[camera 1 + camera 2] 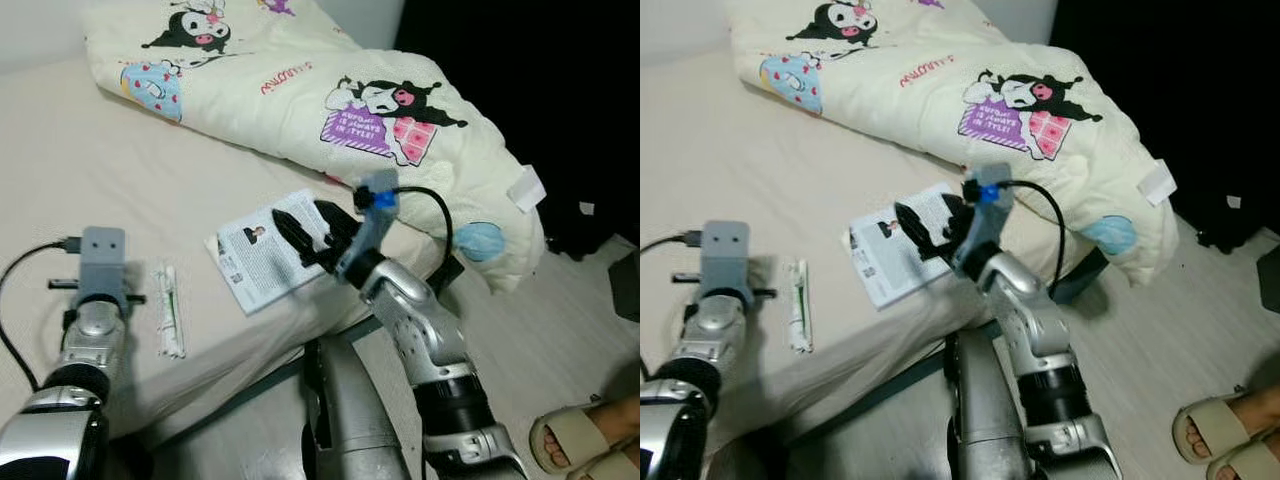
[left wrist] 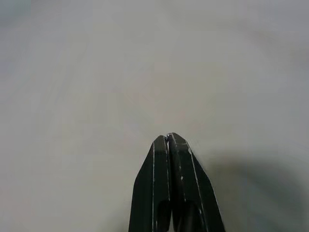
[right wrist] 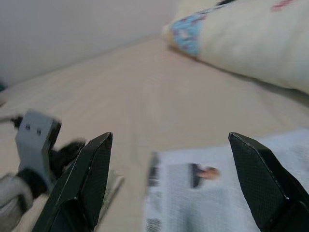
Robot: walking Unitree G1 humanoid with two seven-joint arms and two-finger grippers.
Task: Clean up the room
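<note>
We see our right gripper [image 1: 300, 232] at the centre of the head views, its two black fingers spread wide and held well above a printed leaflet [image 1: 262, 250], not touching it as far as we can tell. The leaflet lies flat near the bed's [image 1: 60, 170] front edge, where the sheet drops to the pale floor [image 1: 560, 330] at lower right. Left of the leaflet, a slim wrapped packet [image 1: 170, 308] lies lengthwise on the sheet, between the leaflet and our left arm. Our left gripper [image 2: 169, 145] moves low over bare sheet at lower left, fingers pressed together. A cartoon-printed quilt [image 1: 300, 90] is bunched across the top, spilling over the bed's right edge. At the lower right corner, a person's sandalled foot [image 1: 585, 435] stands on the floor.
</note>
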